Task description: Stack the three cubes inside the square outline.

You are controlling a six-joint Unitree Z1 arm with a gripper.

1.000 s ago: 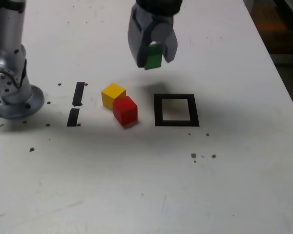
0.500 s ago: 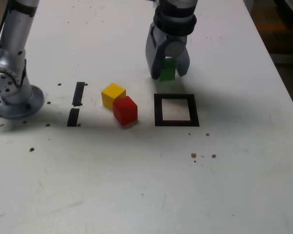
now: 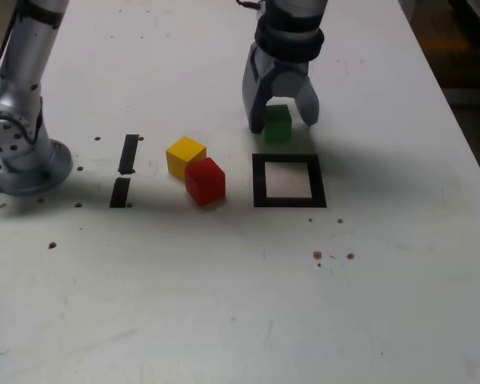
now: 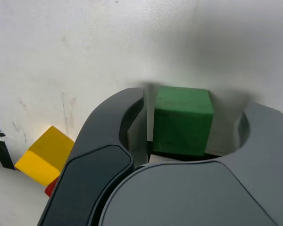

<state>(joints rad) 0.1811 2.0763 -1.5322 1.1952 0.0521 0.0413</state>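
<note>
The green cube [image 3: 278,124] [image 4: 182,120] sits low between the parted fingers of my gripper [image 3: 284,125] [image 4: 195,101], which is open. A gap shows between the cube and one finger. In the exterior view the cube is just beyond the far edge of the square outline [image 3: 260,181], whose white inside is bare. The cube rests on the table. The yellow cube [image 3: 185,154] [image 4: 45,154] and the red cube [image 3: 205,180] touch each other on the table, to the exterior view's left of the outline.
Two short black strips [image 3: 129,154] [image 3: 120,192] lie left of the cubes in the exterior view. The arm's base [image 3: 16,152] stands at the far left. The white table's edge [image 3: 464,136] runs down the right. Small dark specks [image 3: 318,255] dot the surface.
The gripper came down and to the exterior view's right with the green cube held. Its jaws have now parted, and the cube sits lower, near the outline's far edge.
</note>
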